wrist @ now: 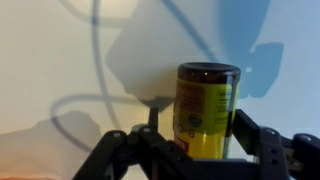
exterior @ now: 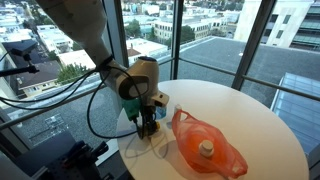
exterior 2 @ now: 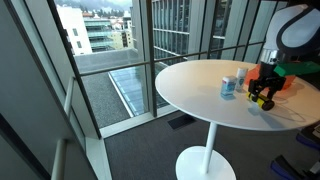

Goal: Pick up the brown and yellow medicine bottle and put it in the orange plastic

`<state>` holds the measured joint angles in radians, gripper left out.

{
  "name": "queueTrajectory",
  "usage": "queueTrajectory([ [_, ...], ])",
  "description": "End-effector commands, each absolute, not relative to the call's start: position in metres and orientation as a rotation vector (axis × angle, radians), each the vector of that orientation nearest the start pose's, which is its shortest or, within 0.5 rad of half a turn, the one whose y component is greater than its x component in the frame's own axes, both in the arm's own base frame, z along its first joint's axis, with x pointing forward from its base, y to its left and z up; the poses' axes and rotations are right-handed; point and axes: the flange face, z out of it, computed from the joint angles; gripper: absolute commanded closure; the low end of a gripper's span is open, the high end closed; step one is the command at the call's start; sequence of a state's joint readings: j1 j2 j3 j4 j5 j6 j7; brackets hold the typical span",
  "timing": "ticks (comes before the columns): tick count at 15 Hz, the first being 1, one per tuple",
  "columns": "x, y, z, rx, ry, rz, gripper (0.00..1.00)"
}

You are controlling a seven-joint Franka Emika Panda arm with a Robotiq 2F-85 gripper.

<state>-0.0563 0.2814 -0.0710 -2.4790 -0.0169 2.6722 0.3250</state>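
The brown and yellow medicine bottle lies on its side on the white table, right in front of the wrist camera, between my gripper's two fingers. The right finger is at the bottle's side. The left finger stands a small gap away, so the gripper is open around it. In both exterior views the gripper is down at the table top and hides part of the bottle. The orange plastic bag lies on the table just beside the gripper, with a white-capped item in it. Part of the orange plastic also shows in an exterior view.
The round white table stands by tall windows with a railing. Two small bottles stand near the gripper. A small clear bottle stands by the bag. Black cables hang off the arm.
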Motion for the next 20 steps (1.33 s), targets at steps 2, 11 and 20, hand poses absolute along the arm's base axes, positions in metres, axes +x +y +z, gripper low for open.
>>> queueTrajectory([
  [2, 0.467, -0.063, 0.179, -3.116, 0.678, 0.101, 0.65],
  [11, 0.465, -0.077, 0.252, -3.114, 0.72, -0.055, 0.71],
  [20, 0.452, -0.102, 0.338, -3.105, 0.784, -0.232, 0.71],
])
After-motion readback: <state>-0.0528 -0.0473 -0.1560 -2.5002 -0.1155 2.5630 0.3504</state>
